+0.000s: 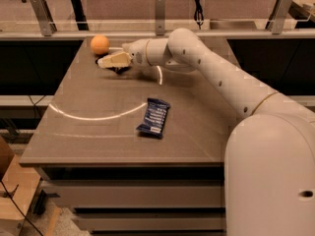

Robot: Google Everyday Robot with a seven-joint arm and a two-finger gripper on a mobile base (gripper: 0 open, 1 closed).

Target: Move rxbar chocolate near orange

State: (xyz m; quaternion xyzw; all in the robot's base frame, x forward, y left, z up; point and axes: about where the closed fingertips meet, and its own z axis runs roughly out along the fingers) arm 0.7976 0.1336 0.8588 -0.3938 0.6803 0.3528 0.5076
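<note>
The robot's arm (pixel 216 75) is stretched from the near right across the bench (pixel 83 136) toward its far left corner. The gripper (pixel 112 60) is held low over the bench top, just to the right of the orange (pixel 100 44) and apart from it by a small gap. Whether the gripper is spread or pressed together cannot be told.

A small dark shape, taken to be the rxbar chocolate (pixel 119 69), is seen directly beneath the gripper, at the bench surface and near the orange. Whether it is pinched or merely lies under the gripper cannot be told.

A blue packet with pale stripes (pixel 153 117) lies flat near the middle of the bench, well apart from the gripper and the orange. A curved streak of reflected light (pixel 93 117) is seen on the bench top left of the packet.
</note>
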